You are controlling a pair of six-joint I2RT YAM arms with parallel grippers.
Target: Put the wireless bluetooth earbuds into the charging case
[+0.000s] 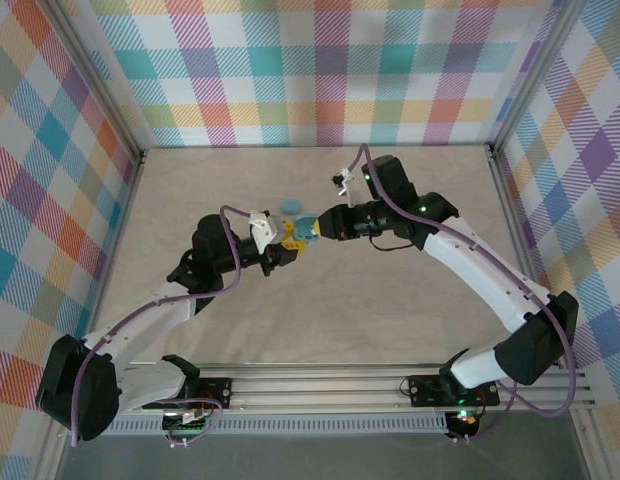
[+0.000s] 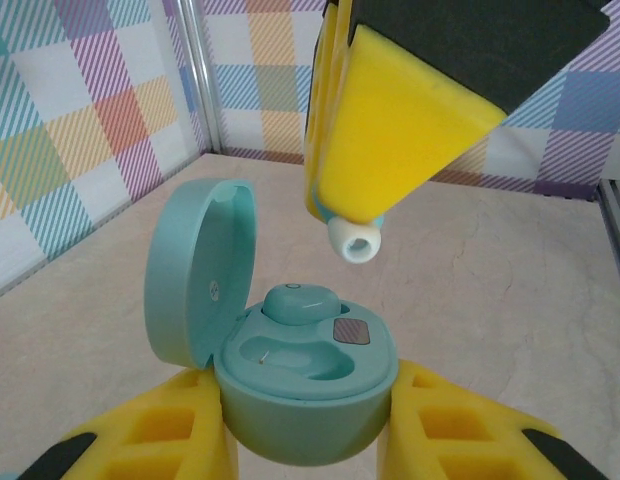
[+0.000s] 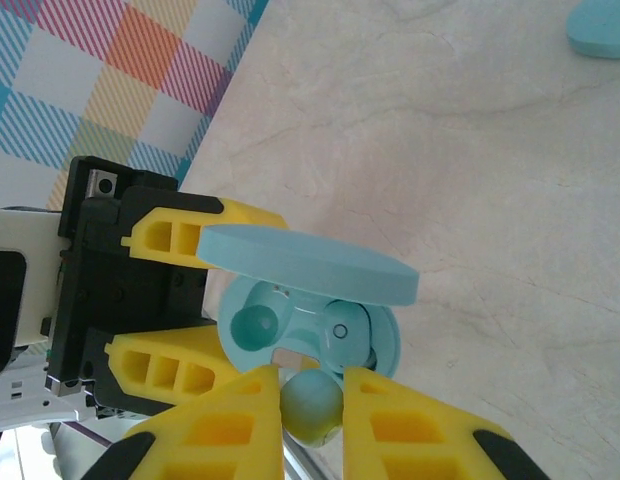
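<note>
Earbud [image 2: 352, 240], white tip down, clamped in the right gripper [image 2: 340, 212] in the left wrist view; hangs just above the open charging case [image 2: 305, 405], apart from it. Second earbud [image 2: 300, 300] seated in the far socket; near socket [image 2: 290, 358] bare. Lid [image 2: 198, 272] swung up at the left. Left gripper [image 2: 305, 425] closed narrow on the case body, one yellow finger at each side.

Right wrist view: yellow fingers [image 3: 240, 420] pinched on the held earbud [image 3: 312, 405], just beside the case rim [image 3: 385, 345]. Lid [image 3: 310, 268] open above the sockets. Left gripper fingers [image 3: 180, 235] bracketing the case from the left. Second teal case [image 3: 600, 30] lying well apart on the table [image 3: 440, 150].

Top external view: grippers meeting tip to tip above mid-table, charging case [image 1: 303, 232] between them. Second teal case [image 1: 288, 207] just behind.
</note>
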